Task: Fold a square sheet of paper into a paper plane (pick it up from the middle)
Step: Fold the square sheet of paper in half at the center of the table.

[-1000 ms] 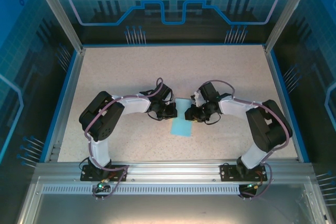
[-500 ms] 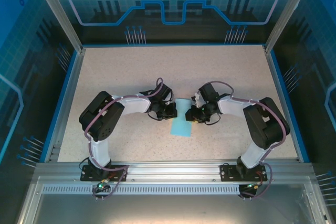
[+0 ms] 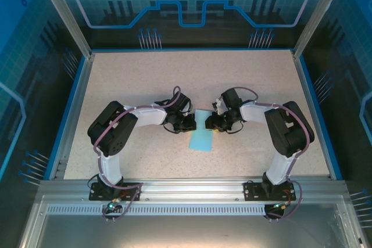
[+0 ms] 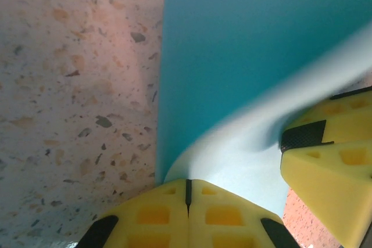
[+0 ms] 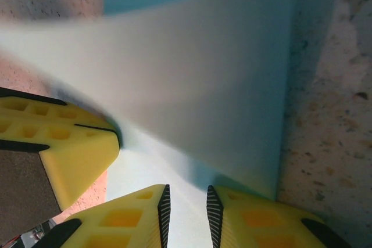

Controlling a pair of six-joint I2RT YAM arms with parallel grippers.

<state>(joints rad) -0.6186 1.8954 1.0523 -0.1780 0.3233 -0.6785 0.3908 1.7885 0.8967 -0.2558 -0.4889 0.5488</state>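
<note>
Though plain, paper sheet (image 3: 201, 137) tight in L gripper (image 4: 187, 193); R gripper (image 5: 186, 207) narrow.

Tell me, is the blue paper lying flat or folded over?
Partly folded: one edge of the paper curls up off the flat part, pinched by the left end effector.

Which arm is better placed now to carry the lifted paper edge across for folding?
Left: left gripper, jaws shut, pinches the sheet at its raised edge; right gripper has jaws slightly apart.
</note>
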